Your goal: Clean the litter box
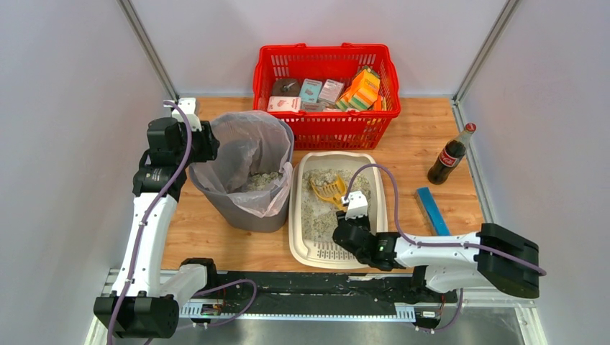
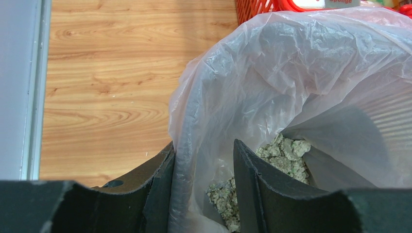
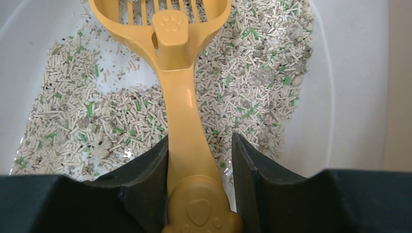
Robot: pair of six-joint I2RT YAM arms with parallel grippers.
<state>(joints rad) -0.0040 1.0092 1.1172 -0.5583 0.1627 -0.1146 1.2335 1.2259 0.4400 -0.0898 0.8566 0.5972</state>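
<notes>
The cream litter box (image 1: 331,155) lies at mid-table, its pale wall (image 3: 350,73) around beige and green pellets. A yellow scoop (image 1: 327,190) rests in it, slotted head at the far end. My right gripper (image 1: 344,215) is shut on the scoop's handle (image 3: 182,97), with the paw-print end between the fingers, seen in the wrist view at the gripper (image 3: 200,145). My left gripper (image 1: 208,144) is shut on the bagged rim (image 2: 187,121) of the grey bin (image 1: 248,212). One finger is outside, and the other is inside the bin, with the rim between them.
Litter clumps (image 2: 286,150) lie in the bin's clear bag. A red mesh basket (image 1: 324,126) of small packages stands behind the litter box. A cola bottle (image 1: 449,154) and a flat blue object (image 1: 433,210) are at the right. Walls close in on both sides.
</notes>
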